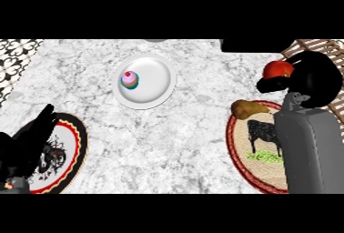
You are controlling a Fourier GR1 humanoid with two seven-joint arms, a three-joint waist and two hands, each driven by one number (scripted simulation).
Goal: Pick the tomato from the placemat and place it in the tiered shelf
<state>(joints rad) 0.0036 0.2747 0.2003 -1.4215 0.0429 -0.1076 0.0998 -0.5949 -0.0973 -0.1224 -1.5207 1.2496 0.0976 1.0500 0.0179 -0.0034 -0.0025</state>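
A red tomato (277, 69) with a green stem is held above the counter at the right, near the wooden tiered shelf (316, 47) at the top right corner. My right hand (308, 77) is shut on it, fingers curled round its lower side. The round placemat (252, 154) with a cow picture lies below, partly hidden by my right forearm. My left hand (27, 141) rests open at the left edge, fingers up.
A brown pear (250, 108) lies on the cow placemat's upper edge. A white plate (149, 82) with a small cupcake (129, 79) sits at centre top. A second red-rimmed mat (66, 154) lies under my left hand.
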